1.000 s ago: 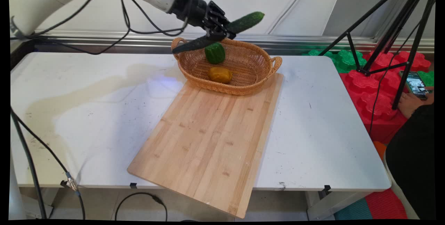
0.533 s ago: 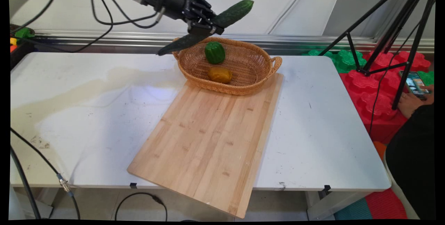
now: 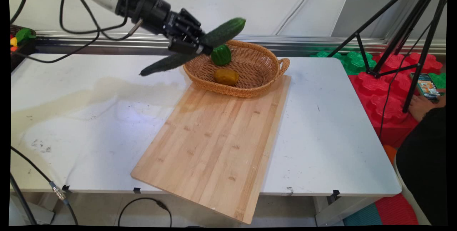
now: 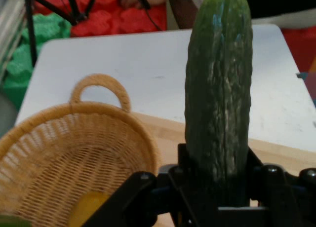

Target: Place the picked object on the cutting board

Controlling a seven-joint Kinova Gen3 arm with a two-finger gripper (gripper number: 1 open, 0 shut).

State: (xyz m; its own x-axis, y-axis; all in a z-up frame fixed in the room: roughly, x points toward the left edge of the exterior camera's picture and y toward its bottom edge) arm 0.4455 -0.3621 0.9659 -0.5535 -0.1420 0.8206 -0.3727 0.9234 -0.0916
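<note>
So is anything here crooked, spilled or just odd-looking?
Yes: the wooden cutting board lies askew, its near corner jutting past the table edge. A pale stain spreads over the table's left side. The gripper holds a cucumber aloft, slanted.

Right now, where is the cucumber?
The cucumber is in the air, clamped in the hand, above the wicker basket's left rim, at the main view's upper middle.

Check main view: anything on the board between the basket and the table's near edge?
No. In the main view the wooden cutting board is bare from the wicker basket down to the near edge. The gripper holds the cucumber in the air, beside the basket.
</note>
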